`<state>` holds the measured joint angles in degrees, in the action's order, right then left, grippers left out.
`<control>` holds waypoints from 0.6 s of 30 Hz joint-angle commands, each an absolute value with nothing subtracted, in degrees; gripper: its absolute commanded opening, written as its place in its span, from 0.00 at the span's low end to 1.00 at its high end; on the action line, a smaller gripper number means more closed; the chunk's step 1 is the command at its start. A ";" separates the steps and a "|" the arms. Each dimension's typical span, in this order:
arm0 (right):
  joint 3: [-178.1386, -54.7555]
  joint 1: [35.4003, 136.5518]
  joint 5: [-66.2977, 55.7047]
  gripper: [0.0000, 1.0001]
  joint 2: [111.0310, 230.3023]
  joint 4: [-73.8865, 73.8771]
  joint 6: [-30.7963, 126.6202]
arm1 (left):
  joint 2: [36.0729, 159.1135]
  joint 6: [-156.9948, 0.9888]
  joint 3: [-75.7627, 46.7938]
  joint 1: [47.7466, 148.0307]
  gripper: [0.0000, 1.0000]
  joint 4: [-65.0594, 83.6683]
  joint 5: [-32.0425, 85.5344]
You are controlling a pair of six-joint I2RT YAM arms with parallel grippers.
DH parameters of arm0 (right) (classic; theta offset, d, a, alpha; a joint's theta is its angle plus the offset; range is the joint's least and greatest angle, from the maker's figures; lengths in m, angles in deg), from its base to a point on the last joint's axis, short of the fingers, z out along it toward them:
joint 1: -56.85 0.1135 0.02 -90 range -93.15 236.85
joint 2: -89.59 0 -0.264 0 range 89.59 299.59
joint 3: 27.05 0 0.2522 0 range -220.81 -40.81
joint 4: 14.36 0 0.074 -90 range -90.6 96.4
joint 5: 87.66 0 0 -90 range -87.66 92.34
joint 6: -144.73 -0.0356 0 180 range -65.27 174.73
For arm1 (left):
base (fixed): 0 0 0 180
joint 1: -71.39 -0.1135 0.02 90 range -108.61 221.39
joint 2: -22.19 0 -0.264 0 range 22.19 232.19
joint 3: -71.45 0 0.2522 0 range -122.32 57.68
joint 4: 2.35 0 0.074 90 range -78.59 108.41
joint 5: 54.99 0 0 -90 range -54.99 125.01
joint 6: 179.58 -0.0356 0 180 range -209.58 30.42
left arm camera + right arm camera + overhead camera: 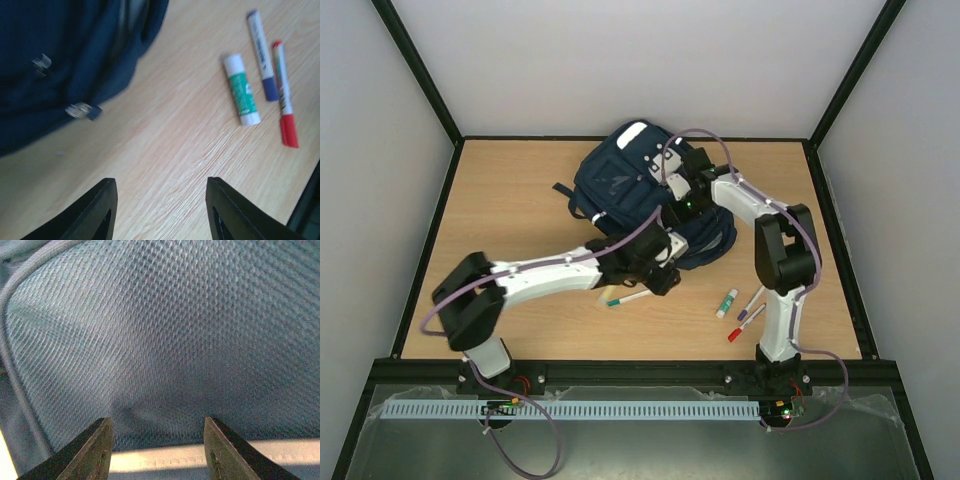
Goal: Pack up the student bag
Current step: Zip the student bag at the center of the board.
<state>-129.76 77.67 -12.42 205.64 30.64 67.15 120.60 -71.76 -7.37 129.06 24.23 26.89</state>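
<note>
The student bag [632, 190], a navy backpack with a grey-white patch, lies at the middle back of the table. My left gripper [665, 272] hovers by its near edge over bare wood. In the left wrist view the left gripper [162, 187] is open and empty, with the student bag [65, 60] and its metal zip pulls [82, 111] at the upper left. My right gripper [680, 188] is over the bag's right side. In its own view the right gripper [157, 425] is open, close to blue mesh fabric [165, 330] above a pale stripe [160, 460].
A green-capped pen [628, 298] lies just in front of the left gripper. A green-and-white glue stick [241, 90], a purple-capped marker [262, 55] and a red-capped marker [285, 95] lie side by side at the front right. Black frame rails border the table.
</note>
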 commanded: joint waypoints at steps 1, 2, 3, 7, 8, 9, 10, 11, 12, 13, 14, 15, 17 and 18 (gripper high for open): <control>-125.08 77.00 -10.67 0.52 195.57 32.55 65.70 | 111.74 -80.08 -11.24 127.22 0.53 36.57 36.82; -123.48 77.03 -9.95 0.53 193.32 32.61 65.44 | 110.76 -80.51 -10.65 125.70 0.54 37.16 38.13; -122.01 76.94 -9.57 0.53 191.17 32.73 65.34 | 109.87 -80.32 -9.81 123.77 0.56 37.17 39.05; -115.06 76.92 -10.27 0.55 184.42 33.91 65.60 | 110.10 -73.99 -7.34 113.83 0.61 33.59 39.70; -112.77 76.93 -10.83 0.55 182.64 33.60 65.47 | 110.53 -71.78 -7.01 111.21 0.63 31.94 39.48; -110.59 76.95 -11.85 0.55 181.08 33.29 65.52 | 111.13 -69.80 -6.74 108.82 0.63 29.77 38.90; -108.50 76.98 -12.67 0.55 179.53 33.06 65.41 | 111.87 -67.84 -6.71 106.42 0.63 27.60 37.97; -106.83 77.04 -13.25 0.54 178.10 32.80 65.27 | 112.73 -65.84 -6.89 104.28 0.64 25.69 37.61; -104.40 77.18 -13.85 0.54 176.84 32.28 65.42 | 114.06 -63.14 -7.30 101.51 0.65 23.87 36.43; -102.75 77.34 -13.60 0.54 175.80 31.90 65.75 | 115.54 -61.03 -7.89 99.14 0.65 22.38 34.78; -101.68 77.56 -12.44 0.54 175.31 31.69 66.19 | 117.53 -58.86 -8.86 97.09 0.65 21.42 33.29; -101.00 77.60 -11.19 0.54 175.46 31.88 66.42 | 119.41 -56.95 -9.94 95.05 0.65 20.58 31.96; -100.71 77.65 -10.02 0.54 176.74 33.36 66.96 | 122.99 -54.67 -11.64 91.92 0.67 18.12 29.36; -100.42 77.60 -10.18 0.54 177.16 33.78 67.02 | 124.70 -54.12 -12.85 90.80 0.68 17.15 28.93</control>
<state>-101.78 77.23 -11.35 176.48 31.15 66.23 119.53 -61.94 -9.01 94.81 23.42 33.95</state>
